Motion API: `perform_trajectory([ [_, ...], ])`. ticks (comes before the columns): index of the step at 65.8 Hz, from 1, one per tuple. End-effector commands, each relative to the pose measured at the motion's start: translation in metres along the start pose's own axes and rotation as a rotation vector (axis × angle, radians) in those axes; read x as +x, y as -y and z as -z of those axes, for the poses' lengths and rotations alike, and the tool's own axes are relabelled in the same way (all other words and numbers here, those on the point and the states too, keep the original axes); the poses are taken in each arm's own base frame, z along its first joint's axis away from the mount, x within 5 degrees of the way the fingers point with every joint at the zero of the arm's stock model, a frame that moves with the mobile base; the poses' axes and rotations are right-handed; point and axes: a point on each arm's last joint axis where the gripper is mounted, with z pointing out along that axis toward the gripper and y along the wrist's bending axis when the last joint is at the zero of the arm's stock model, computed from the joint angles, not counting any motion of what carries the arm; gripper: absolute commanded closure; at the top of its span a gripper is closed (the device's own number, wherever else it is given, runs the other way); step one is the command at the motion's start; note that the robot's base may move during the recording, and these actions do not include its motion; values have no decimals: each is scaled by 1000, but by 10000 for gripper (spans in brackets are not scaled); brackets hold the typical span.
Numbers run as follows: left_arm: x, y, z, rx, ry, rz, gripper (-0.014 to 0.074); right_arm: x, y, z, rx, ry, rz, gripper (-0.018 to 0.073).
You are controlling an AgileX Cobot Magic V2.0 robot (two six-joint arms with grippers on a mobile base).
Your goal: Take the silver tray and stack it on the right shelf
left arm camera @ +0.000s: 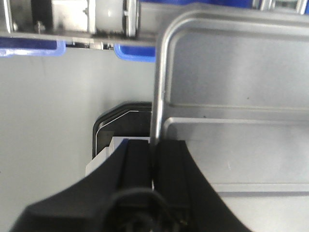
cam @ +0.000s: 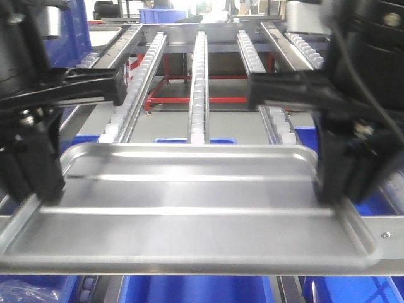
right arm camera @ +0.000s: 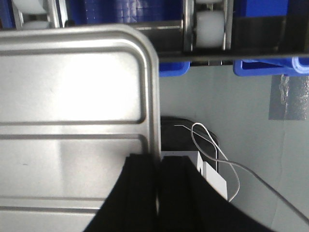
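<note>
In the front-facing view the silver tray (cam: 189, 208) is seen held level between the two arms, its two long ribs running from one gripper to the other. The left gripper (cam: 45, 189) is set on the tray's left rim and the right gripper (cam: 329, 189) on its right rim. Ahead of both, the shelf (cam: 199, 76) is seen with its roller rails sloping away. The tray's far edge lies over the near ends of the rails; whether it touches them cannot be told. The front crossbar (cam: 386, 235), with one screw, shows just below the right gripper, under the tray's near corner.

The pinch itself is shown only by the wrist views. In the left wrist view the left gripper (left arm camera: 153, 166) is pressed together on the rim of the silver tray (left arm camera: 231, 72), one finger outside the rim and one inside on the floor. The right wrist view shows the right gripper (right arm camera: 158, 181) clamped likewise on the silver tray (right arm camera: 72, 96), whose rounded far corner lies ahead of the fingers.

A grey floor beneath the grippers is seen only in the wrist views. A thin white cable (right arm camera: 217, 154) is looped just outside the right gripper, and a white roller (right arm camera: 210, 26) stands ahead of it. Blue bins (cam: 196, 291) are seen below the tray, and a red frame (cam: 165, 88) under the rails ahead.
</note>
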Motion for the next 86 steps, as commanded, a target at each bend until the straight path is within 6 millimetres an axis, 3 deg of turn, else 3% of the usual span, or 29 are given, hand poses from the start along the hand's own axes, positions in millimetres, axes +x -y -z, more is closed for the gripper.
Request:
perform_trajectory([
  [1,8,8,17,57,56,20,690,8,-3,19,-83,55,-20,481],
  [18,38,21,24,13,42,-19,690,42,11,25,-39,35,-13,481],
  [34,60,23,26,10,25,-45,690,55,11,35,-60,35,-10,481],
  [86,61,15,38,-10,62,-106,690,61,7,36,-46,61,6,481],
])
